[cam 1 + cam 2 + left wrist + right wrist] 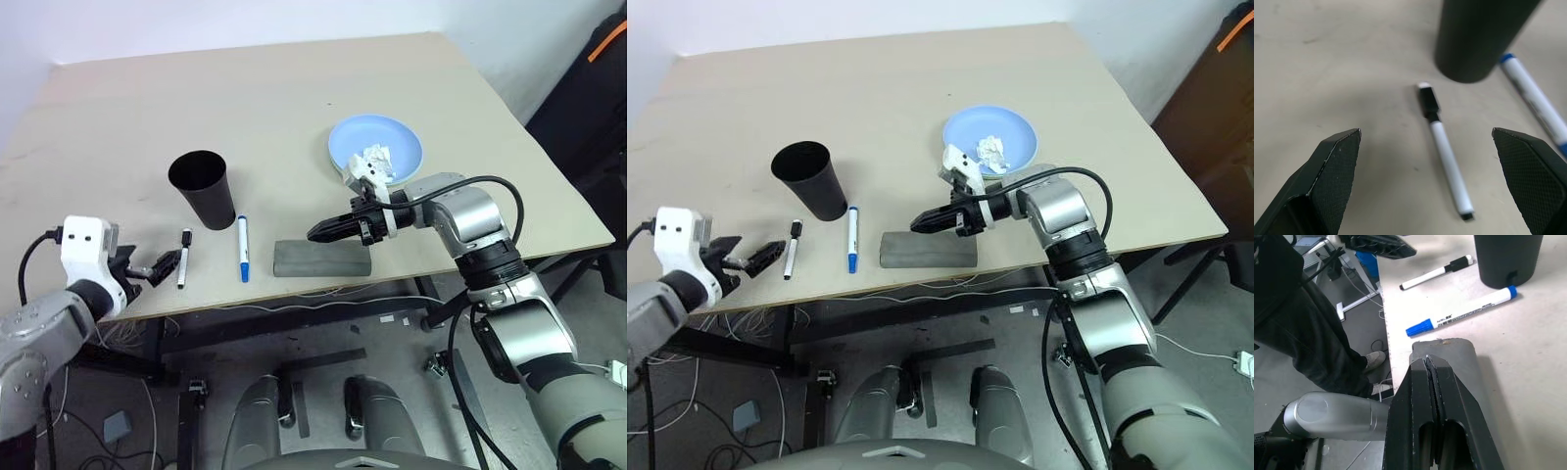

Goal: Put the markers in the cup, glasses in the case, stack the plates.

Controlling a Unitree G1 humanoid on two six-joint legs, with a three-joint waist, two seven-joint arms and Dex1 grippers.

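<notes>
I have my left gripper (157,266) low at the table's near edge, jaws spread wide and empty, framing the short white marker with the black cap (1444,149) for a pickup. The tall black tapered cup (204,188) stands just beyond, the longer blue-capped marker (243,249) beside it. My right gripper (323,232), fingers pressed together and holding nothing, hovers over the closed grey felt case (321,259).

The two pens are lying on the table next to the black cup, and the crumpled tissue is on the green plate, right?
Nearly. The crumpled tissue sits on the light blue plate, as the right eye view shows. Both pens do lie beside the black cup.
</notes>
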